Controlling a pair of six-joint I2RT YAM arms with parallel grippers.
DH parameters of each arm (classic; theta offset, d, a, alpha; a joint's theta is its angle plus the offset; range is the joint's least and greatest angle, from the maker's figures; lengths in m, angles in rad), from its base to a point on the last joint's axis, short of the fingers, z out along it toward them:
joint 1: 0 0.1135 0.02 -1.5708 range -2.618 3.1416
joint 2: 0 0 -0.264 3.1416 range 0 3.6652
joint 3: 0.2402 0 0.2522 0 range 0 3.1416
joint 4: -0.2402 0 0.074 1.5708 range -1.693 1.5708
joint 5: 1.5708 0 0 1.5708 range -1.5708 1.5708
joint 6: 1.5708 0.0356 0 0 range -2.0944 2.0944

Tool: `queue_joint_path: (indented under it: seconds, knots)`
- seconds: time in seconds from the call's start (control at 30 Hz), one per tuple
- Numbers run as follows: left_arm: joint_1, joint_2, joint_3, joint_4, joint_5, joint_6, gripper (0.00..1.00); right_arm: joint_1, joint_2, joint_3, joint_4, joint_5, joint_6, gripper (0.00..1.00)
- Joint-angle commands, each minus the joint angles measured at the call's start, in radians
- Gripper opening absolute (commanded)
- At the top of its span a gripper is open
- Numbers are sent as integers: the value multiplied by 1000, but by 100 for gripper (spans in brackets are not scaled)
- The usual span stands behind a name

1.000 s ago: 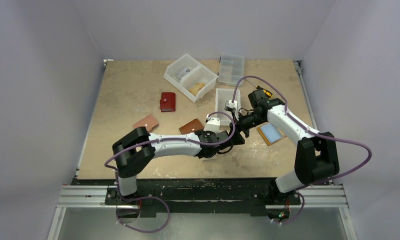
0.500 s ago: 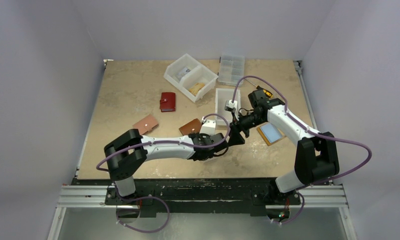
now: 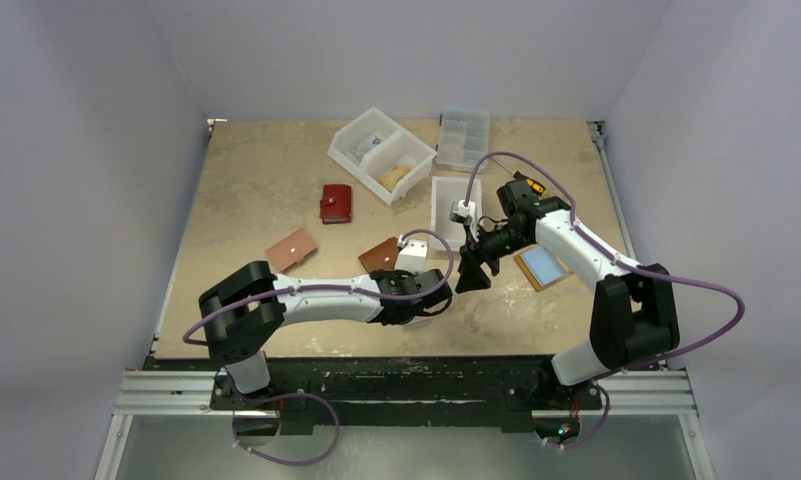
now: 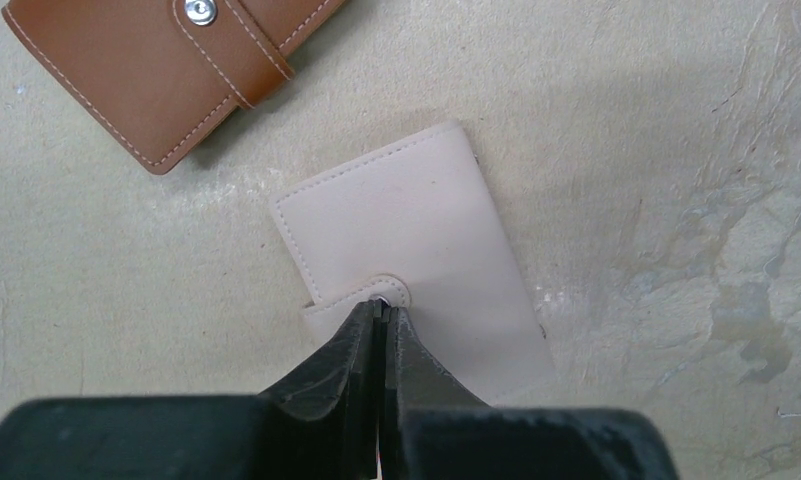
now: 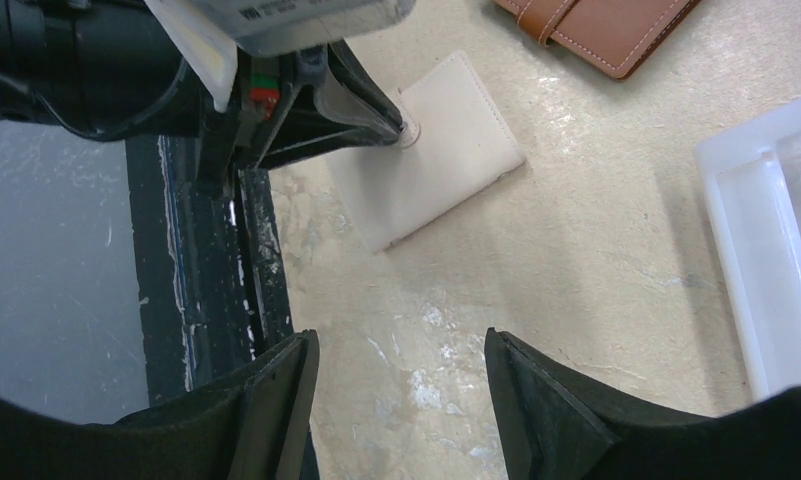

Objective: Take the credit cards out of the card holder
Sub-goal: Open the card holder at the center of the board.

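My left claw is pressed shut, tips touching the snap flap of the cream card holder, which lies closed just ahead with its long side pointing away, the credit cards, I think, hidden inside, while my right claw hangs spread wide, farther off.

The right gripper hangs over the bare beige table, its two black fingers spread wide with nothing between them. Beyond them a cream card holder lies flat and closed. The left gripper comes in from the upper left, its fingertips drawn together at the holder's snap tab. A brown card holder lies at the top, apart from the cream one. A clear plastic bin sits at the right edge and a dark rail borders the table on the left.
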Motion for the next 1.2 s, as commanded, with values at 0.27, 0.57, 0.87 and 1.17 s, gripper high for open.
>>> queue_joint_path:
  seconds: [0.27,0.57,0.87,1.17]
  knots:
    - [0,-343,-265,381,65,164,0,33,-5,4,-16,-15,-48,69]
    - [1,-319,-242,333,83,203,16,52,-2,2,2,-9,-31,69]
    - [0,-213,-174,235,15,181,36,53,0,3,4,-3,-24,69]
    - [0,-117,-151,240,27,173,39,51,7,2,4,3,-23,69]
